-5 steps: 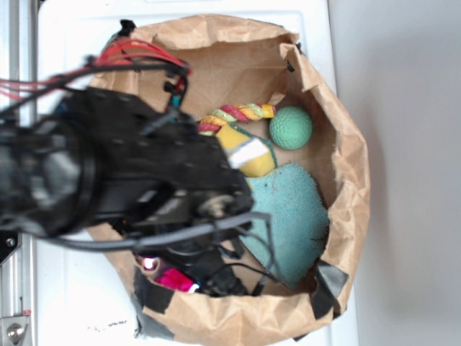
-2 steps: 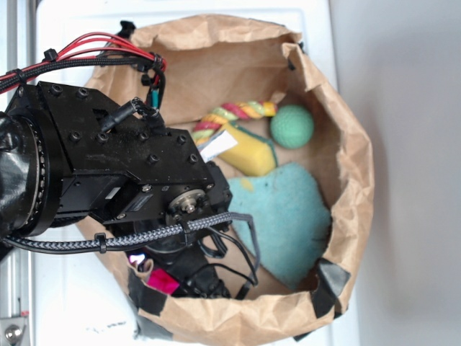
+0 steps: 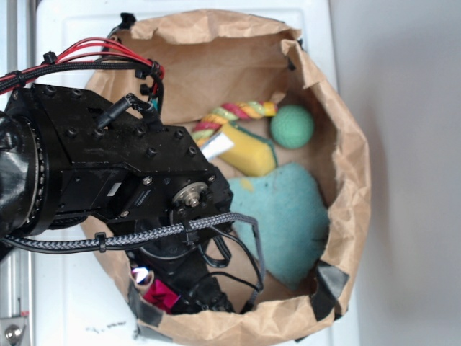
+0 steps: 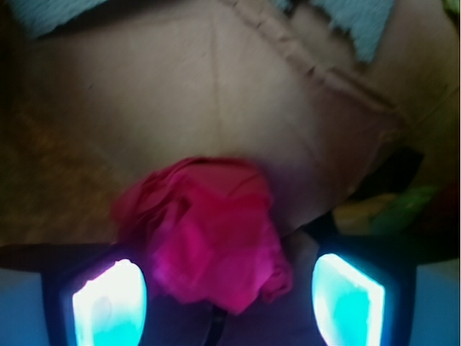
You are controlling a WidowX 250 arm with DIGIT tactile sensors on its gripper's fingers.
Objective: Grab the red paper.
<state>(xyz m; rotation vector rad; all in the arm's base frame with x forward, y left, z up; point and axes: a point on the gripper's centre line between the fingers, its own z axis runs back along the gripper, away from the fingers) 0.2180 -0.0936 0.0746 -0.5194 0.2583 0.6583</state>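
Note:
The red paper [image 4: 209, 231], a creased pinkish-red wad, lies on the brown bag floor. It sits between my gripper's [image 4: 230, 299] two glowing pads [image 4: 108, 303], with a gap on each side, so the gripper is open. In the exterior view only a corner of the red paper [image 3: 160, 295] shows at the bag's front left. My black arm [image 3: 108, 173] reaches down over it and hides the gripper itself.
A brown paper bag [image 3: 346, 144] holds everything. Inside lie a green ball [image 3: 292, 126], a red, yellow and green twisted rope [image 3: 238, 112], a yellow block [image 3: 248, 153] and a teal cloth [image 3: 284, 216]. The bag's walls stand close round the arm.
The arm has dropped lower into the bag's front-left corner, settling over the red paper. The other things have not moved.

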